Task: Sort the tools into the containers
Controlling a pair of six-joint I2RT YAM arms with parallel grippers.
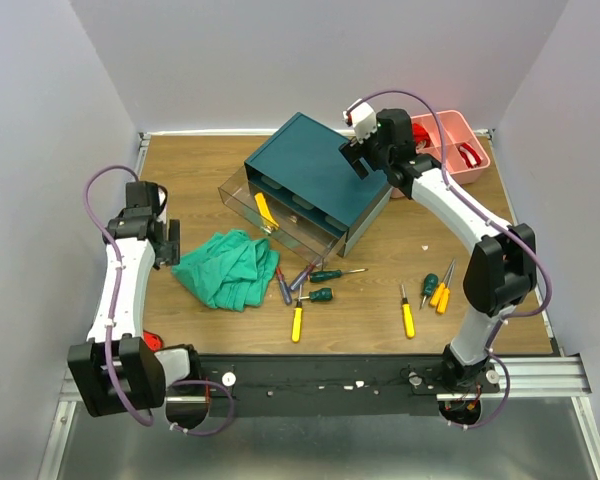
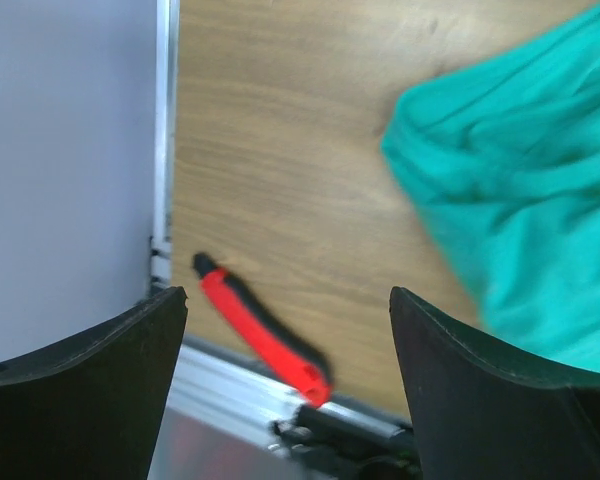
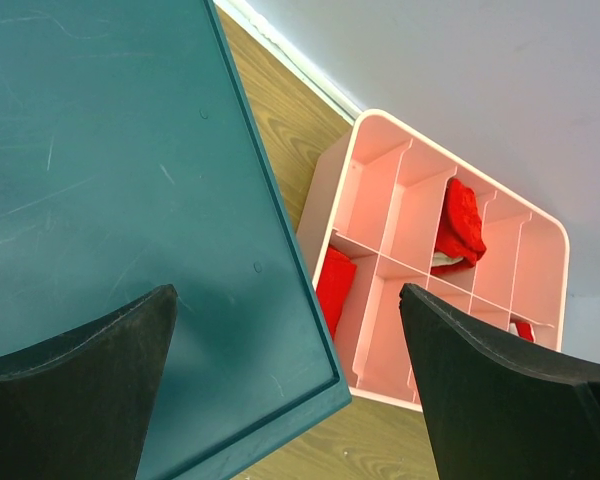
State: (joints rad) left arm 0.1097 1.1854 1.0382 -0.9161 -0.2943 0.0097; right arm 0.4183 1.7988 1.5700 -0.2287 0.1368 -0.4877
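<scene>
Now hovering with right gripper spread and empty over the teal box, left gripper likewise spread and empty beside the green cloth. Showing one yellow utility knife in the open clear drawer, screwdrivers loose on the table in front.

Brightly and evenly lit from above. Soft, faint shadows beside the teal box in the sharp overhead view. Left wrist view slightly blurred, most over the green cloth. Right wrist view crisp.
</scene>
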